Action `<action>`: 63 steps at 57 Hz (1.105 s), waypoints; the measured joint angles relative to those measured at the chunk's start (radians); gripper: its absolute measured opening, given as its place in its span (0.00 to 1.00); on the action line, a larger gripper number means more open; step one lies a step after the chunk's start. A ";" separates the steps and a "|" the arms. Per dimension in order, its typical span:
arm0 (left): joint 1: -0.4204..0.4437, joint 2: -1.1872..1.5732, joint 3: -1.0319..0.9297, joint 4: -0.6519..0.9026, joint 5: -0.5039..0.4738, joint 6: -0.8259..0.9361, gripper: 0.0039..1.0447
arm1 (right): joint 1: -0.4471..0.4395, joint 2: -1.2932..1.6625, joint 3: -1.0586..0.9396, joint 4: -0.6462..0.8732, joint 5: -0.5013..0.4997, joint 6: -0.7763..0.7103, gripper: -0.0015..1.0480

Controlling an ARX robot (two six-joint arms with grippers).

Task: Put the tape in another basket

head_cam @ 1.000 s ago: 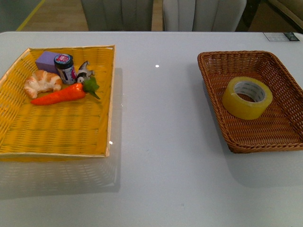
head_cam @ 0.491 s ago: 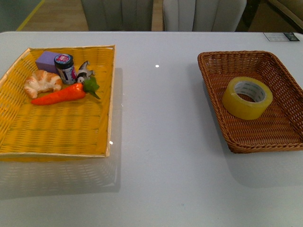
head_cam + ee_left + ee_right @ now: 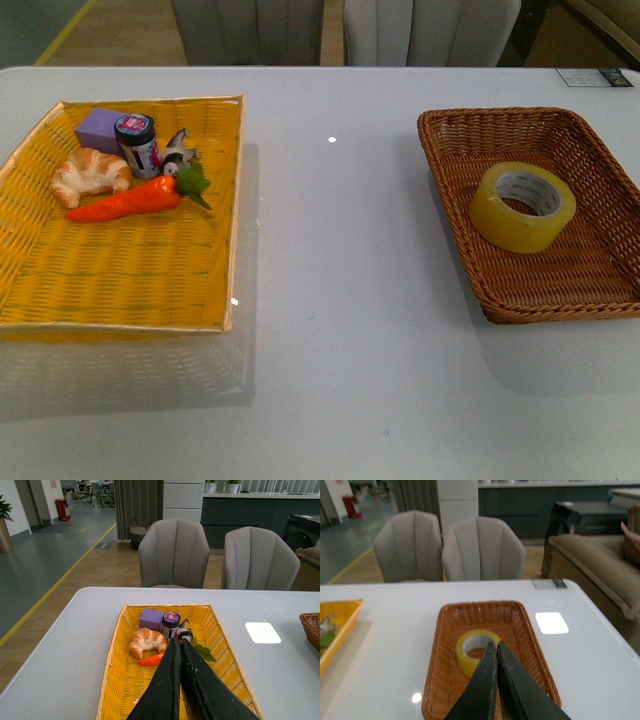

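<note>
The tape (image 3: 522, 206), a wide yellowish roll with a white core, lies inside the dark brown wicker basket (image 3: 455, 230) on the right of the table. The right wrist view shows the same tape (image 3: 470, 647) in the basket (image 3: 437, 680), with my right gripper (image 3: 495, 645) shut and empty, raised on the near side of the roll. My left gripper (image 3: 179, 641) is shut and empty too, held raised on the near side of the yellow tray-basket (image 3: 120, 680). Neither arm appears in the front view.
The yellow tray-basket (image 3: 120, 290) on the left holds a croissant (image 3: 88, 174), a carrot (image 3: 135, 200), a purple block (image 3: 100, 128), a small jar (image 3: 137, 144) and a small figure (image 3: 178, 152). Grey chairs (image 3: 350, 30) stand behind the white table (image 3: 330, 330).
</note>
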 joint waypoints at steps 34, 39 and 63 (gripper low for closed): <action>0.000 0.000 0.000 0.000 0.000 0.000 0.13 | 0.001 -0.139 0.000 -0.140 0.000 -0.001 0.15; 0.000 0.000 0.000 0.000 0.000 0.000 0.29 | 0.001 -0.139 0.000 -0.140 0.000 -0.002 0.31; 0.000 0.000 0.000 0.000 0.000 0.002 0.92 | 0.001 -0.139 0.000 -0.140 0.000 -0.001 0.91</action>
